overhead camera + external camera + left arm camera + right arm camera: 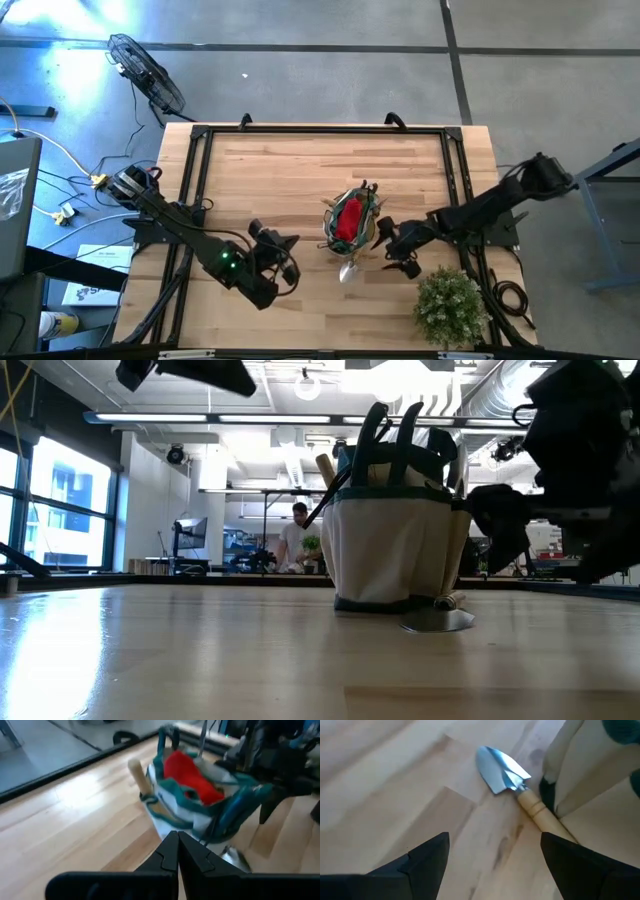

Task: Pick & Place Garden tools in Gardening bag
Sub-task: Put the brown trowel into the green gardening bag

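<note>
The small silver metal trowel with a pale wooden handle (506,772) lies flat on the wooden table (280,180), touching the foot of the round green-and-tan fabric gardening bag (349,222), which already holds the red fabric glove-like piece (192,775) and other handles, so this looks like the last tool left out. The right gripper (399,248) hovers just beside the bag with its fingers spread wide, the trowel lying ahead between them, seemingly lined up for a pick. The left gripper (177,851), fingers pressed together and holding nothing, waits on the bag's other side.
</note>
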